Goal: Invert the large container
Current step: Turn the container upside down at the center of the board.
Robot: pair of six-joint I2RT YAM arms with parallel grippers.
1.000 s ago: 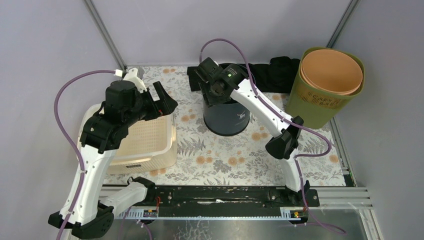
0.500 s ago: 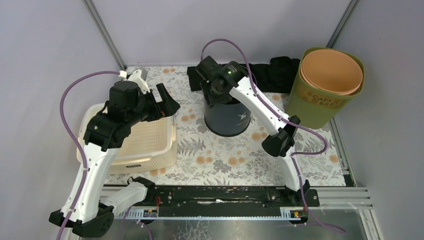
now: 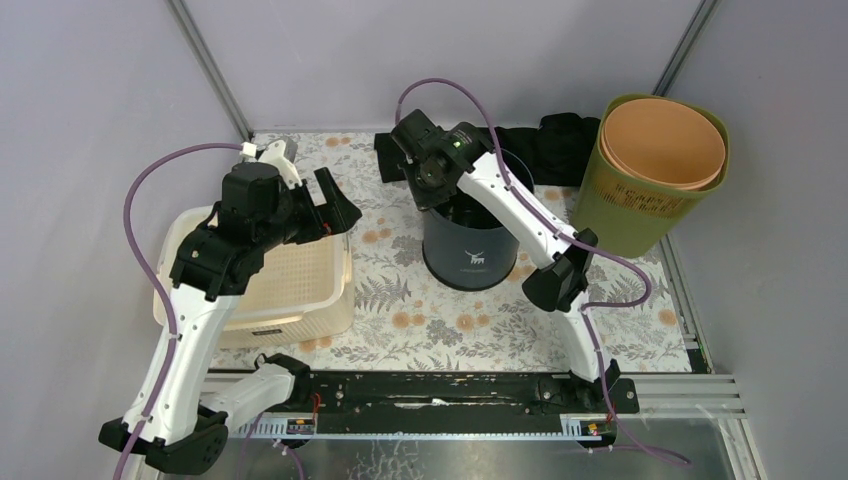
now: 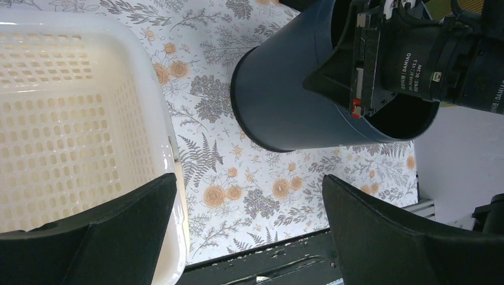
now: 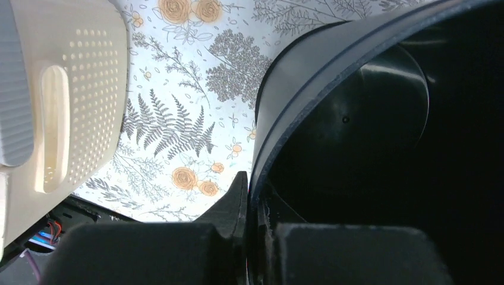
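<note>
pinched the thin rim of the dark grey round plastic bin in the right hand, tipped on the floral bench beside the cream perforated basket. held the left hand wide open, empty. might have slipped from so narrow a pinch if swung fast.

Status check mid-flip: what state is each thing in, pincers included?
bucket: tilted, open end up, not yet flipped
right pincer: shut on the bucket rim
left pincer: open, empty, by the basket edge
basket: upright, looks empty
green bin: upright, orange liner inside
cloth: crumpled at the back
</note>
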